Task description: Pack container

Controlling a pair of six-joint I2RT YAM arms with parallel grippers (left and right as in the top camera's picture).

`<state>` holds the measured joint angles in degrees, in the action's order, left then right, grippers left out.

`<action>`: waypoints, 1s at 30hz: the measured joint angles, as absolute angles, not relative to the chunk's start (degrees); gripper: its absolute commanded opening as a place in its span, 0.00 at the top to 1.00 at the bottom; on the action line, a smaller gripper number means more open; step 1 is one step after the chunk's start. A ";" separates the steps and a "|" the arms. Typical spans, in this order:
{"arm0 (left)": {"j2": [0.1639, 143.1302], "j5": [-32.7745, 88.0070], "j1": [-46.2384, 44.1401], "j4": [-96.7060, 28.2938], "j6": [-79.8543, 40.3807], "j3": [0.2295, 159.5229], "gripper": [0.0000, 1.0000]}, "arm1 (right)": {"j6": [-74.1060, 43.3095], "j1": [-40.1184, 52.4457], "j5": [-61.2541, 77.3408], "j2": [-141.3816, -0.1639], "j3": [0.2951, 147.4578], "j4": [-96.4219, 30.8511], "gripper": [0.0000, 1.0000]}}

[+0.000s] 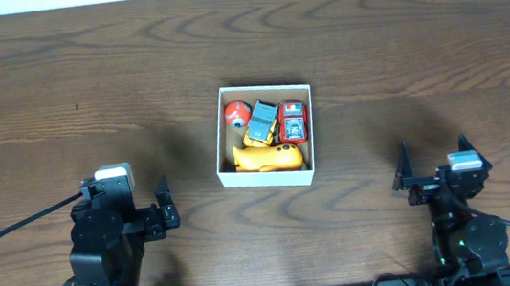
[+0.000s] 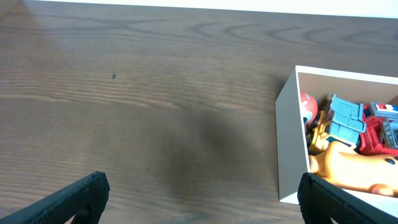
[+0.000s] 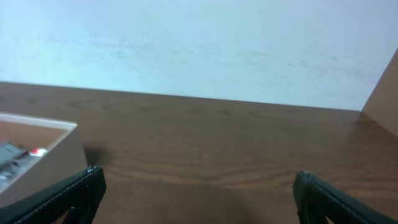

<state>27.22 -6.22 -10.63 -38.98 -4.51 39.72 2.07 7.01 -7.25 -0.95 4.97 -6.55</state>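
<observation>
The container (image 1: 222, 137), a small white cardboard box, stands at the middle of the wooden table. It holds a red-and-white ball (image 1: 236, 114), a blue and yellow toy truck (image 1: 261, 121), a red toy car (image 1: 294, 123) and a yellow toy (image 1: 268, 158). The box also shows at the right of the left wrist view (image 2: 291, 137) and at the left edge of the right wrist view (image 3: 43, 163). My left gripper (image 2: 200, 190) is open and empty, near the front edge, left of the box. My right gripper (image 3: 198, 190) is open and empty, near the front edge, right of the box.
The dark wooden table (image 1: 416, 38) stretches around the box. A pale wall (image 3: 199, 43) rises behind the table's far edge. A brown edge (image 3: 382, 93) shows at the far right of the right wrist view.
</observation>
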 measured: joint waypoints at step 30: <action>27.27 -6.24 -10.63 -39.03 -4.51 39.72 0.02 | 5.17 7.01 -3.40 -0.84 1.32 -5.37 0.01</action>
<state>27.27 -6.24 -10.63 -39.03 -4.51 39.72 5.17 7.01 -3.40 -0.84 1.32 -5.37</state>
